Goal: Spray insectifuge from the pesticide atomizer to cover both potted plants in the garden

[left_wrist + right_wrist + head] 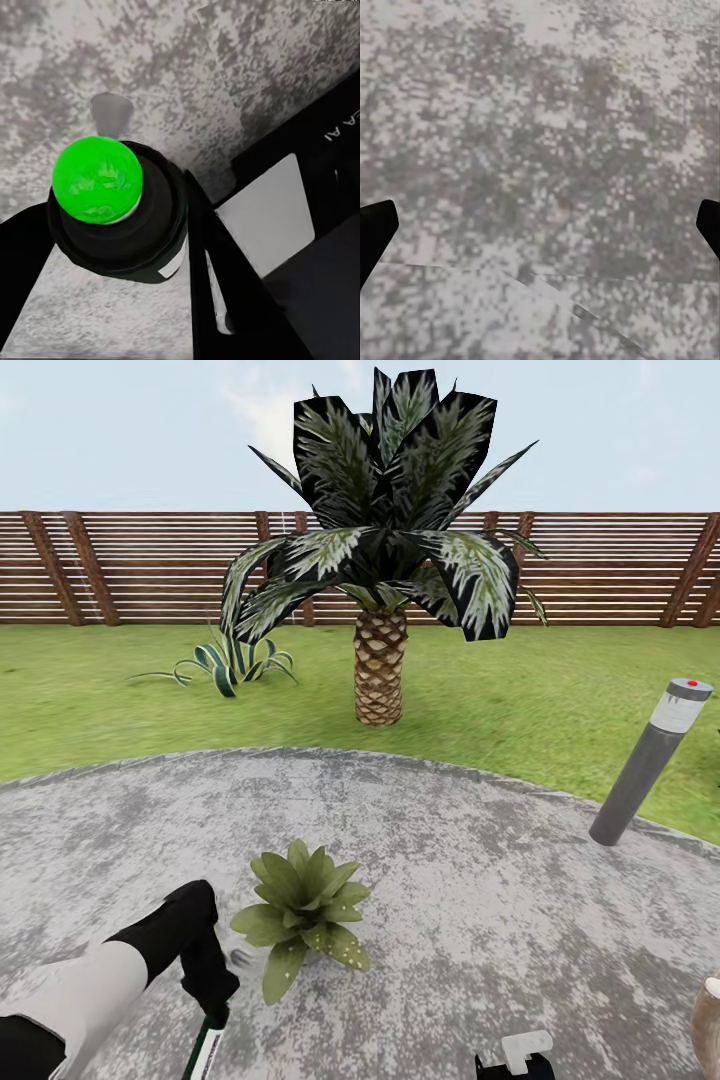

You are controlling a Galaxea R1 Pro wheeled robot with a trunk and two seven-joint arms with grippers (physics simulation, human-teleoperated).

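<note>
L end effector (212,1000) grips atomizer (112,217) beside potted plant (303,910).

Grey mottled patio (480,880) near; lawn (560,700) beyond. Slatted wooden fence (120,565) far. Palm (380,560) centre, agave (232,660) left, lamp post (648,760) right. Pale sky.

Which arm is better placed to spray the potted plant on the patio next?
Left. The left gripper is shut on the pesticide atomizer, close beside the potted plant. The right gripper is open over bare paving, holding nothing.
</note>
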